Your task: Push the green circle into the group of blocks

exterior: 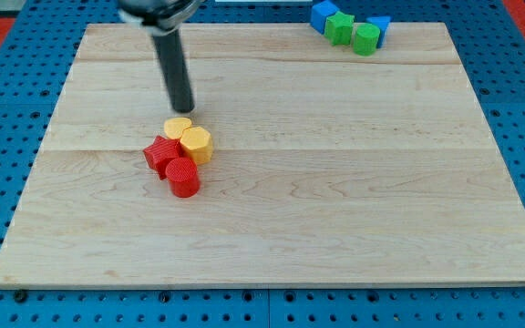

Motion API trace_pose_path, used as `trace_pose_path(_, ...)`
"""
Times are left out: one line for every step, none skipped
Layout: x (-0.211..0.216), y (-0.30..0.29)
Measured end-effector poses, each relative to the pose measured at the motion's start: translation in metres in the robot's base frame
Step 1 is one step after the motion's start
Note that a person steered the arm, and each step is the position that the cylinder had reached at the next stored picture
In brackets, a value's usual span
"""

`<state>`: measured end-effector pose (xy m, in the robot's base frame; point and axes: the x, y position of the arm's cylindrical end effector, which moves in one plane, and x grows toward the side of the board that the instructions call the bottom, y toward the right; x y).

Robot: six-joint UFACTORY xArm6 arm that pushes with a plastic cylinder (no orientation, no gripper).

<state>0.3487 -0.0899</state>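
My tool is a bare rod grasping nothing; my tip (188,108) rests on the tabletop (335,210) just beyond the yellow-and-red group (180,153). The green circle (365,38) sits far right, touching blue blocks (324,15); pushing it carelessly could drag them along.

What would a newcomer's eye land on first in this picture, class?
A dark rod drops from the view's top, my tip just above a tight cluster left of centre: yellow heart block, yellow hexagon block, red star block, red cylinder block. The green circle block sits far off at the top right.
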Motion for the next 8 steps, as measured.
trace_pose_path(0.013,0.120)
trace_pose_path(0.010,0.255)
trace_pose_path(-0.063,0.354)
trace_pose_path(-0.158,0.388)
trace_pose_path(-0.158,0.381)
trace_pose_path(-0.154,0.319)
trace_pose_path(-0.131,0.258)
trace_pose_path(-0.054,0.228)
